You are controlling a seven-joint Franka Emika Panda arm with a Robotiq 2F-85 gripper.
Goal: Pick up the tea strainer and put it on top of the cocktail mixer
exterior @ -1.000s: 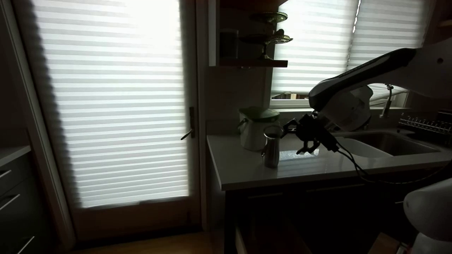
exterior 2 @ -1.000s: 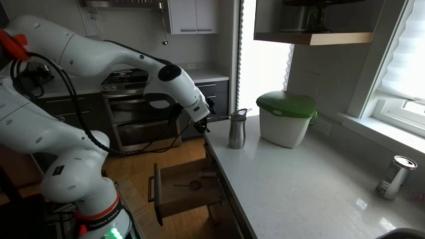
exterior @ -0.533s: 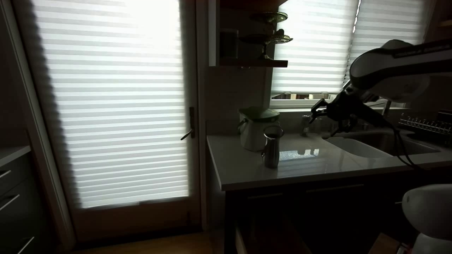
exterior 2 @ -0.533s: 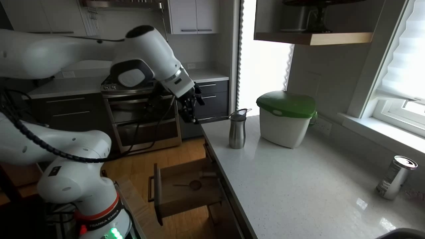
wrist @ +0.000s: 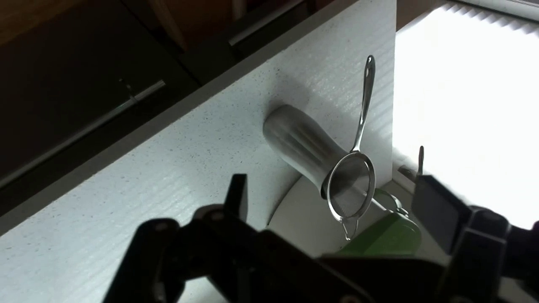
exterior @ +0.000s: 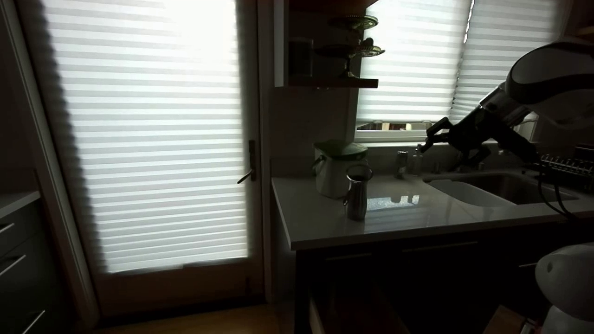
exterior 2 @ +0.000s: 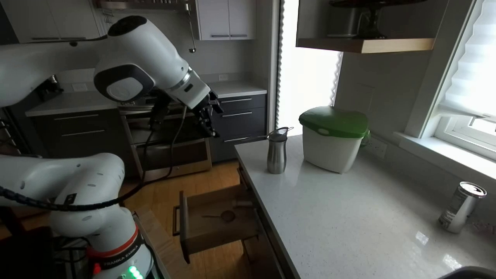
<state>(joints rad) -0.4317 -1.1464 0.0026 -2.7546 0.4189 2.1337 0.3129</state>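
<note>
The tea strainer [exterior 2: 278, 136] rests on the mouth of the cocktail mixer [exterior 2: 276, 157], a grey metal tumbler upright near the counter's end. The strainer's handle sticks out to one side and tilts slightly down; its small wire loop is on the opposite side. In the wrist view the strainer [wrist: 349, 185] covers part of the mouth of the mixer [wrist: 294, 134]. They also show in an exterior view as the strainer [exterior: 359, 172] and the mixer [exterior: 356, 202]. My gripper [wrist: 335, 203] is open and empty, apart from both. It hangs above counter height in both exterior views [exterior: 441, 157] [exterior 2: 216, 122].
A white bin with a green lid [exterior 2: 329, 143] stands right beside the mixer. A can [exterior 2: 463, 207] stands farther along the counter. An open drawer [exterior 2: 217, 248] juts out below the counter edge. A shelf [exterior 2: 364, 44] hangs above. The sink [exterior: 552, 188] lies under the arm.
My open gripper has moved away from the mixer and strainer and risen, to the right and to the left in the respective exterior views. The strainer stays on the mixer.
</note>
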